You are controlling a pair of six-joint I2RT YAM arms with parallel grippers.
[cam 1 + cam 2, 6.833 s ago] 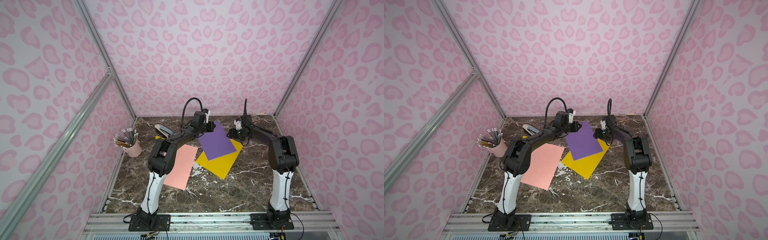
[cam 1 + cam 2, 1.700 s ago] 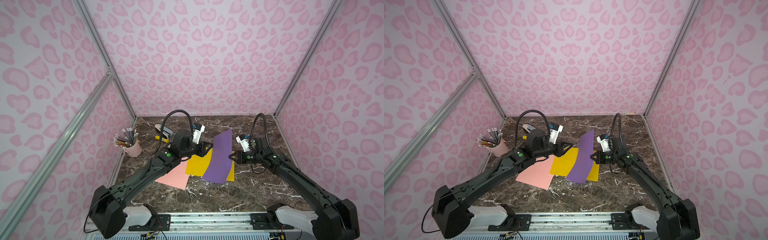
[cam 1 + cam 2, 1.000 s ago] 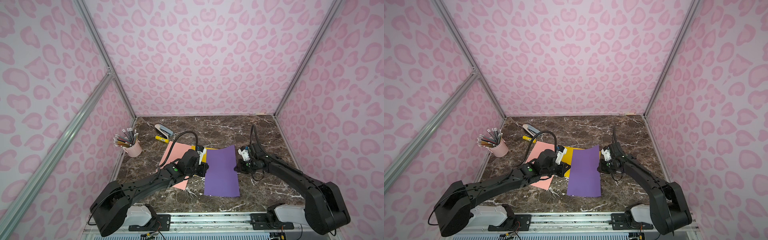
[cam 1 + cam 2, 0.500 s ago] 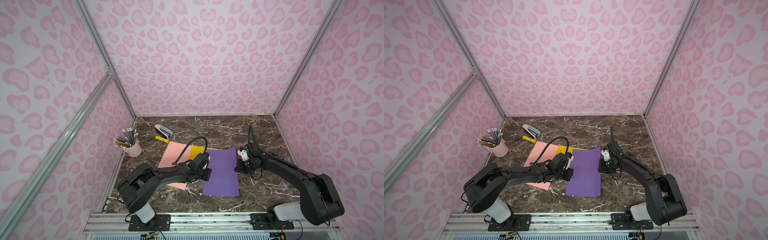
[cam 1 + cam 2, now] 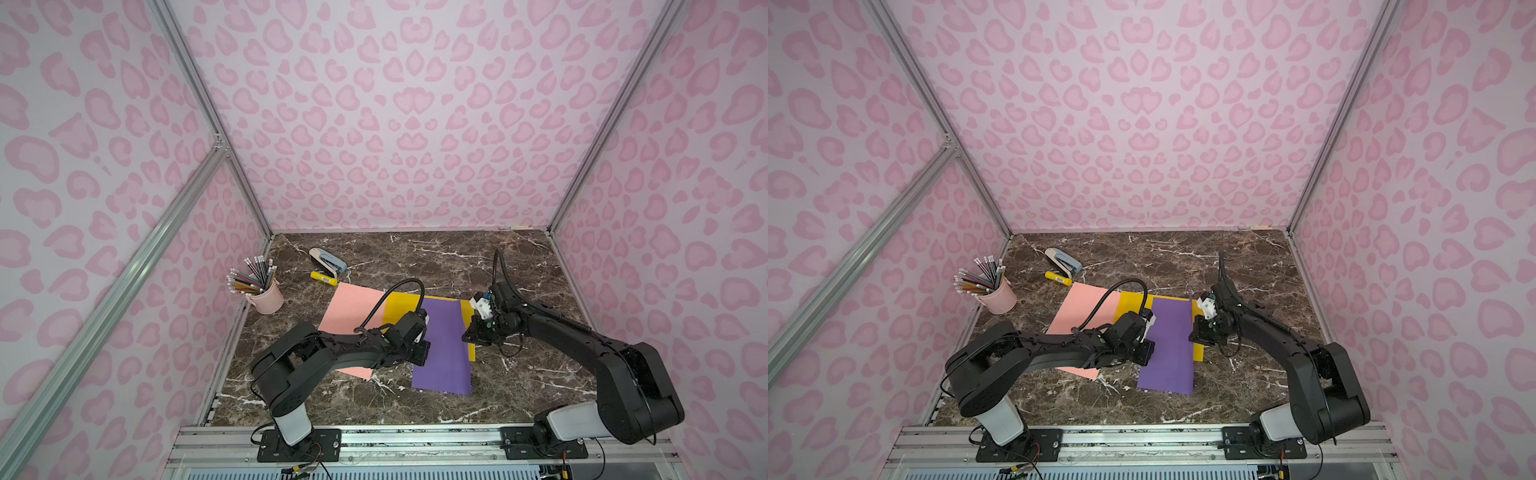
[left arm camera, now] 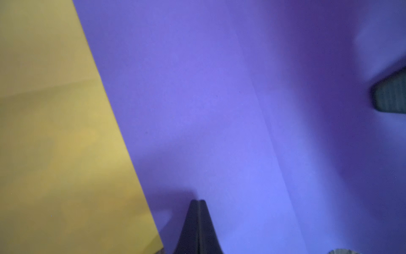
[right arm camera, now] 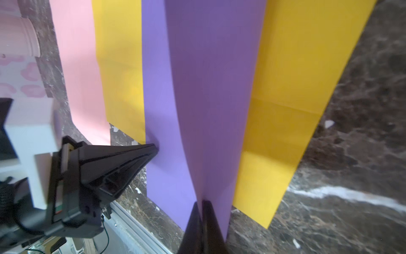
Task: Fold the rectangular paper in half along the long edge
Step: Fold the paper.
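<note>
Black right gripper (image 7: pixel 202 203), jaws clenched on one raised long edge of purple rectangular paper sheet (image 5: pixel 446 345); left gripper (image 6: pixel 198 201), jaws pressed together, tip touching opposite edge. Sheet overlaps yellow paper sheet (image 5: pixel 399 305) on dark marble tabletop (image 5: pixel 523 374); pink paper sheet (image 5: pixel 353 307) adjoining.

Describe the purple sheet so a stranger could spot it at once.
On the marble tabletop, three coloured sheets overlap near the middle. The purple sheet lies over the yellow sheet, the pink sheet beyond toward the pencil cup; only it is topmost, reaching nearest the front rail.
</note>
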